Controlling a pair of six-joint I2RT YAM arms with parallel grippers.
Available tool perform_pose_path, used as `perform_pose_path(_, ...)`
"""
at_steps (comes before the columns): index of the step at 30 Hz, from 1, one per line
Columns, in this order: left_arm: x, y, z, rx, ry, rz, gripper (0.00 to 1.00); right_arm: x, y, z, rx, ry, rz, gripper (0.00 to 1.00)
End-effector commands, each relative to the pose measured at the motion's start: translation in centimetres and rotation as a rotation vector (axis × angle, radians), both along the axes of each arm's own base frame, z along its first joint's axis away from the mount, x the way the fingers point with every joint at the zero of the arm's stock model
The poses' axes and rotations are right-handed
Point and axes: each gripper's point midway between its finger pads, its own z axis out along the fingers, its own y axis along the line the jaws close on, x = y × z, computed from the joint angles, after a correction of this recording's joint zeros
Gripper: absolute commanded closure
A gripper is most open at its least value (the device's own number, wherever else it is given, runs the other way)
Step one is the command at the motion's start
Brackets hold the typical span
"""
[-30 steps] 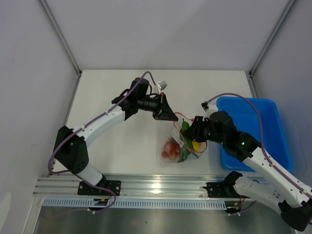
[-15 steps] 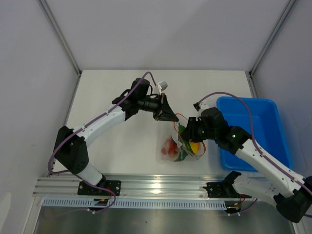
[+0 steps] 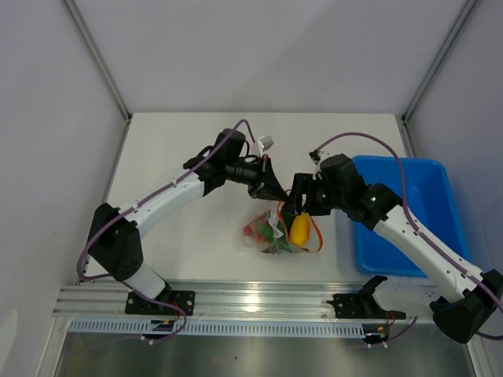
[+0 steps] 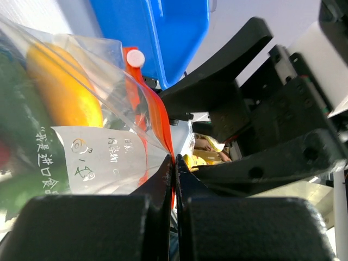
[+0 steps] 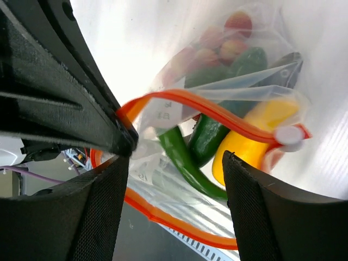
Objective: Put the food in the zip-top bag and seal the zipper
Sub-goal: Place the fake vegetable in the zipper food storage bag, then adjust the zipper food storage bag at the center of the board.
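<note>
The zip-top bag (image 3: 267, 234) hangs lifted at its mouth, its lower part on the table. My left gripper (image 3: 272, 189) is shut on the zipper (image 4: 163, 128), pinching the orange-red strip at the fingertips (image 4: 173, 166). Inside the bag lie the red tomatoes (image 5: 217, 46), the green pepper (image 5: 185, 163) and the yellow pepper (image 3: 299, 228). The white slider tab (image 5: 288, 135) sits at the strip's end. My right gripper (image 3: 302, 206) hovers open just above the bag's mouth, and its fingers (image 5: 103, 217) hold nothing.
A blue bin (image 3: 409, 212) stands at the right, close to the right arm. The two grippers nearly touch over the bag. White table (image 3: 181, 149) lies left and behind; the metal rail (image 3: 251, 302) runs along the near edge.
My right gripper has opened, and the yellow pepper still lies in the bag. The right arm moved slightly left; the bag swung slightly left.
</note>
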Motion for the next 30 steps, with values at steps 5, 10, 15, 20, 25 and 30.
perform_pose_path(5,-0.5,-0.5,2.9,-0.064,-0.074,-0.034,0.99,-1.1,-3.8,2.8,0.013,-0.056,-0.064,0.3)
perform_pose_path(10,-0.3,-0.5,2.9,-0.058,-0.079,-0.035,0.99,-1.6,-7.2,1.9,-0.051,-0.018,-0.126,0.41)
perform_pose_path(15,-0.4,-0.5,2.9,-0.06,-0.077,-0.038,0.99,-1.7,-8.5,0.6,-0.067,-0.021,-0.145,0.49)
perform_pose_path(20,-0.6,-0.4,3.1,-0.062,-0.075,-0.041,0.99,-1.1,-7.5,-0.7,-0.023,0.021,-0.105,0.53)
perform_pose_path(25,-0.8,-0.2,3.1,-0.059,-0.075,-0.048,0.99,-0.4,-6.5,-1.9,-0.021,0.037,-0.061,0.55)
perform_pose_path(30,-1.2,0.0,3.1,-0.055,-0.079,-0.057,0.99,-0.7,-6.5,-3.7,-0.058,0.074,-0.022,0.57)
